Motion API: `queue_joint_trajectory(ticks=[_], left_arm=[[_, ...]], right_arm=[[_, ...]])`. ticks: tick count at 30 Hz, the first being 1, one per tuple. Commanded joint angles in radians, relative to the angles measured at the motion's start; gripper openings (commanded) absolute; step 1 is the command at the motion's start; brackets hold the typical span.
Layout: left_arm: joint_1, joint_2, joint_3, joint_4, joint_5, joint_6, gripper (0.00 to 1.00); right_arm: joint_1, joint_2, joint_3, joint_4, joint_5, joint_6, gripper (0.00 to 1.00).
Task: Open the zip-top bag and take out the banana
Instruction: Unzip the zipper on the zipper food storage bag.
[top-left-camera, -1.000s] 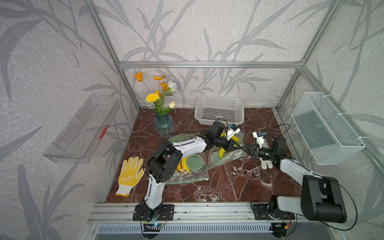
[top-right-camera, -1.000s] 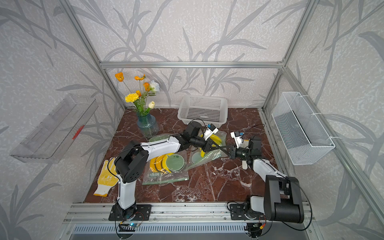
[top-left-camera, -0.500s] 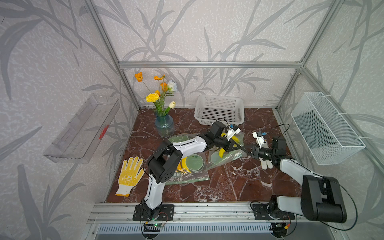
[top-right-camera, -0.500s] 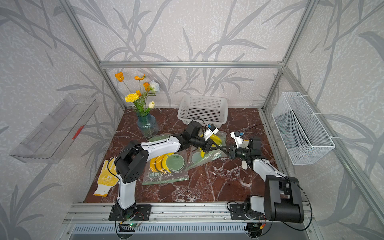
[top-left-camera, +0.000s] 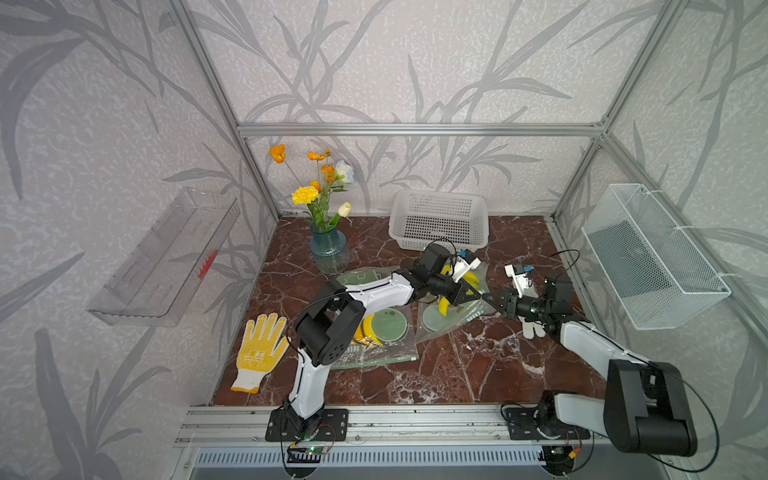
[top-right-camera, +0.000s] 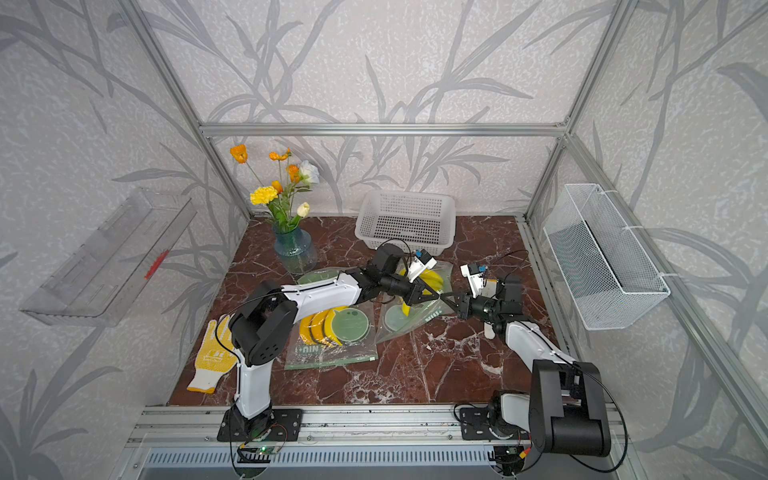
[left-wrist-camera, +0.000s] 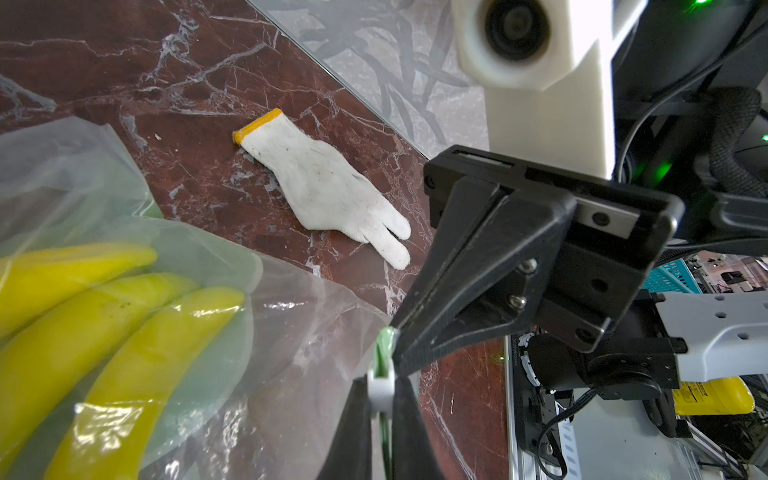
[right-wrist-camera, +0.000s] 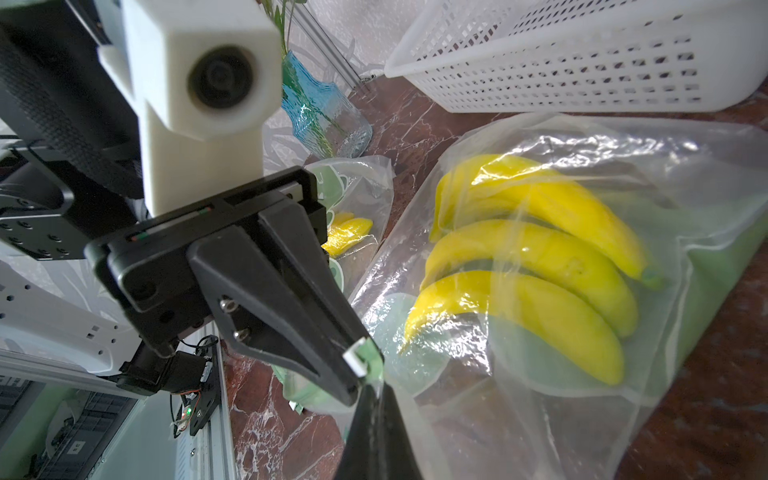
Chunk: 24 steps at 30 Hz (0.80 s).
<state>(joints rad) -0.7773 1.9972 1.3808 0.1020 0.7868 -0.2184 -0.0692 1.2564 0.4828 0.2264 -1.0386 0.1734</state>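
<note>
We have our left hand (left-wrist-camera: 380, 399) clamped on the slider (left-wrist-camera: 380, 384) and our right hand (right-wrist-camera: 374, 392) pinching the zip edge beside it.
We'd anchor that edge and draw the slider straight along its track. The bananas (right-wrist-camera: 519, 257) lie sealed in the zip-top bag (right-wrist-camera: 540, 415) in front of the white basket (right-wrist-camera: 582, 62), whose wall is near. Bare bench (top-left-camera: 457, 374) away from it leaves room.

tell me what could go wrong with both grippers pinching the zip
1. The left gripper holds only the white slider; it may slip off when pulled.
2. The right gripper grips just the thin zip strip; it could slip, letting the whole zip-top bag and bananas drag along.
</note>
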Motion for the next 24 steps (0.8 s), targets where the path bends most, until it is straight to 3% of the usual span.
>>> queue_joint_trajectory(ticks=[1,24], left_arm=[[-0.004,-0.021,-0.037,-0.057,0.004,0.019,0.09],[-0.004,-0.068,-0.130,-0.075,-0.034,0.027,0.09]], right_arm=[[-0.006,-0.035,-0.008,0.084,0.035,0.020,0.00],[0.002,-0.052,-0.063,0.204,0.123,0.131,0.00]])
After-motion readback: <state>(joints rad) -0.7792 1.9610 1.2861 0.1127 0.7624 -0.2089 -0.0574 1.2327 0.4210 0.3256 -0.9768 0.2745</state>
